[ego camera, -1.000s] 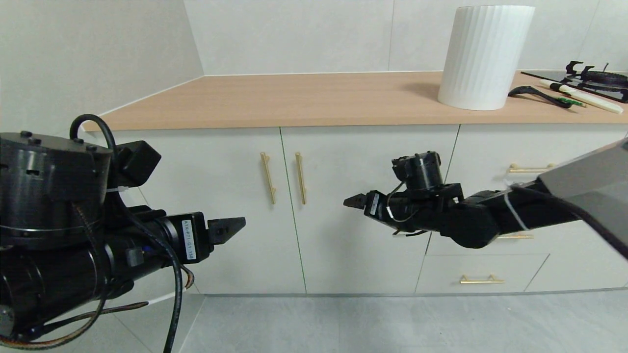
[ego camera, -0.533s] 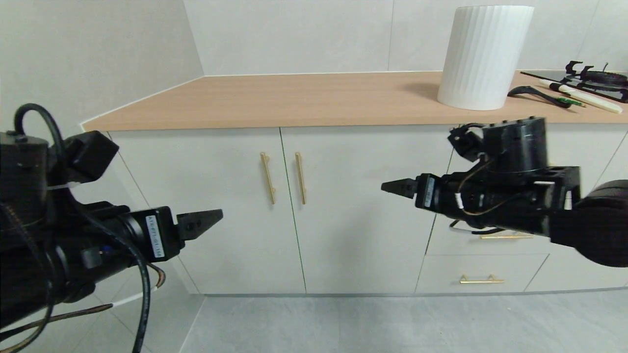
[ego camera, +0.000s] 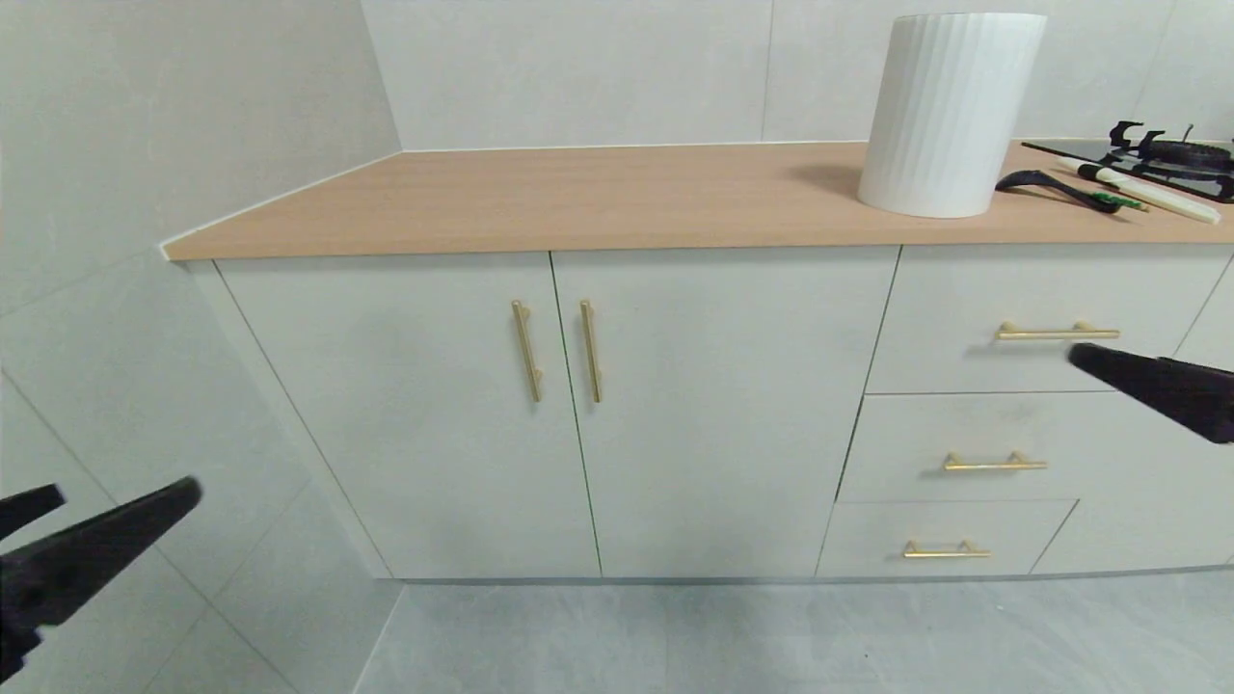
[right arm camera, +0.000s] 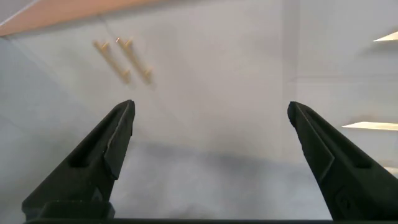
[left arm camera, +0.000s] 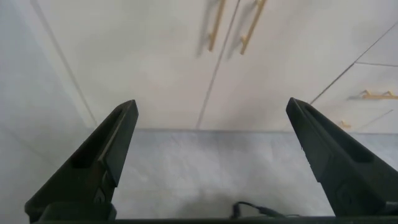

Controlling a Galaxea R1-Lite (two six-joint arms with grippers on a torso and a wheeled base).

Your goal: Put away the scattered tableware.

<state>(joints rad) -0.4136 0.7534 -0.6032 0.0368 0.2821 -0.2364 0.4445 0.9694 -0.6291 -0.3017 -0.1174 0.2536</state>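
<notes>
While both arms hang low before the cabinet fronts point(ego camera: 434, 414), the scattered tableware lies up on the right end of the countertop point(ego camera: 578, 198): a black spoon point(ego camera: 1041, 181), a green utensil point(ego camera: 1120, 201) and a white utensil point(ego camera: 1157, 193), just beside the white ribbed container point(ego camera: 950, 111). My left gripper point(left arm camera: 211, 109) is spread wide, and my right gripper point(right arm camera: 211, 106) too, each holding nothing. I judge the reach comes first: I should lift my right arm clear of the counter edge, pass the container without brushing it, and close across the spoon's slim handle.
</notes>
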